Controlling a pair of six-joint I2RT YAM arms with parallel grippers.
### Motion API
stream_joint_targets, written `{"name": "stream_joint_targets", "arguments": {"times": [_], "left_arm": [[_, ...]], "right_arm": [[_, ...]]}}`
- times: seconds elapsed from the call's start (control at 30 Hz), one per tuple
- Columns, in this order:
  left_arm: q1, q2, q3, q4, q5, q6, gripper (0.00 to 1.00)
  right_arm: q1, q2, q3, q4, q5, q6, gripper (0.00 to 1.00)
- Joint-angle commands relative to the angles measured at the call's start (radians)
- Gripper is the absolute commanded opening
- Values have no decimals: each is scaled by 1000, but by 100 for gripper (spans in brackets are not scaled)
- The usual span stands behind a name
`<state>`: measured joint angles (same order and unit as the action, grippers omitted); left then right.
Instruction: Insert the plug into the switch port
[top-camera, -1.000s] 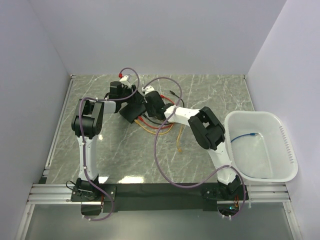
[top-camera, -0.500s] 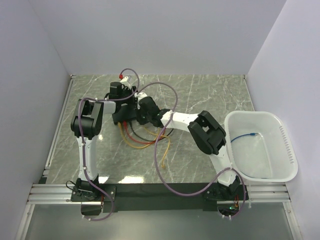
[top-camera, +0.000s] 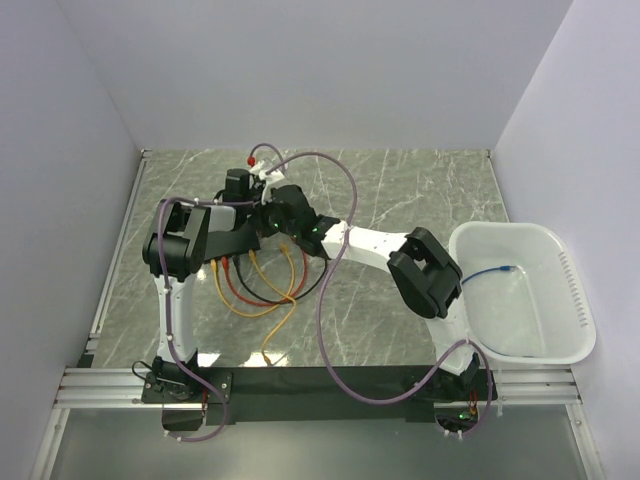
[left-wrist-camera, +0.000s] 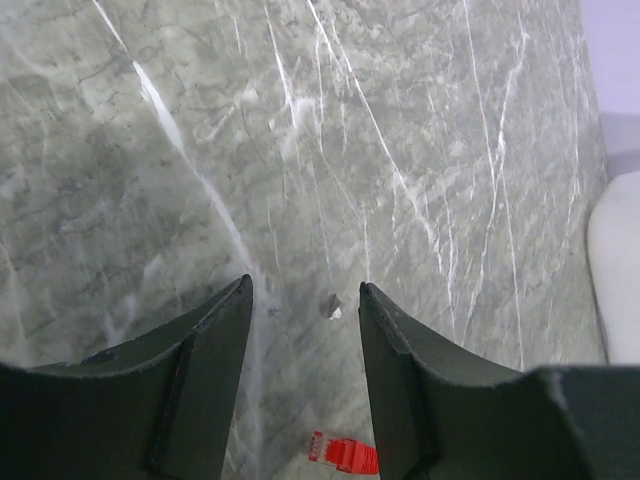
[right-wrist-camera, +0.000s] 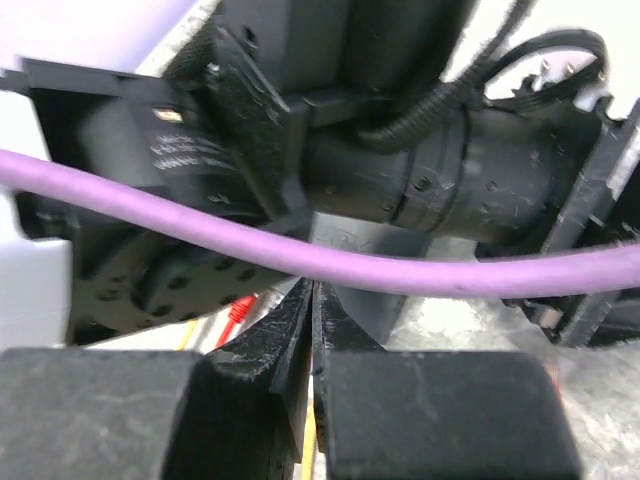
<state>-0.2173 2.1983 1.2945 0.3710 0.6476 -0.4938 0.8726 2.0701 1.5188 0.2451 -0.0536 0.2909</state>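
Observation:
The black switch (top-camera: 238, 240) sits tilted under the two wrists at the table's back left. Orange, red, black and yellow cables (top-camera: 262, 295) trail from its near edge toward me. My left gripper (top-camera: 250, 222) (left-wrist-camera: 305, 285) is open, with only bare marble between its fingertips and a red plug (left-wrist-camera: 345, 455) low between the fingers. Close against the left wrist, my right gripper (top-camera: 270, 222) (right-wrist-camera: 312, 285) is shut to a thin slit. A yellow strand (right-wrist-camera: 318, 440) shows low in that slit; I cannot tell whether it is pinched. A red plug (right-wrist-camera: 238, 310) shows just left of the right jaws.
A purple arm cable (right-wrist-camera: 330, 262) crosses right in front of the right jaws, with the left wrist's black body (right-wrist-camera: 400, 170) behind it. A white bin (top-camera: 505, 229) holding a blue cable (top-camera: 495, 270) stands at the right. White walls close the back and sides.
The right arm has swung left up against the left wrist and its jaws have closed further. The switch has shifted left, and the cables now spread out toward the near side.

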Motion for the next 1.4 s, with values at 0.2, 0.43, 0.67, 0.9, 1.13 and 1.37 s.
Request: {"name": "stream_joint_targets", "arguments": {"times": [0.2,0.43,0.67,0.9,1.13,1.37], "left_arm": [[15,-66,-127,-84,-39,-32,54],[32,-204,-214,-34,-101,-49,52],[110,-438,-351,20,-147,-124,52],[124,-713,-403,-73,-236,-118,51],[133,-917,-362,-268,-324,-86,52],[134,-1214,-418,-294,-466,-86,49]], "right_arm": [[19,-165,-176,68,107,-27,10],[51,-294,-265,49,100,-33,12],[108,-436,-370,11,107,-55,15],[157,-528,-473,-39,133,-59,17],[203,-611,-580,-81,153,-36,18],[240,-706,-703,-90,189,-1,20]]}}
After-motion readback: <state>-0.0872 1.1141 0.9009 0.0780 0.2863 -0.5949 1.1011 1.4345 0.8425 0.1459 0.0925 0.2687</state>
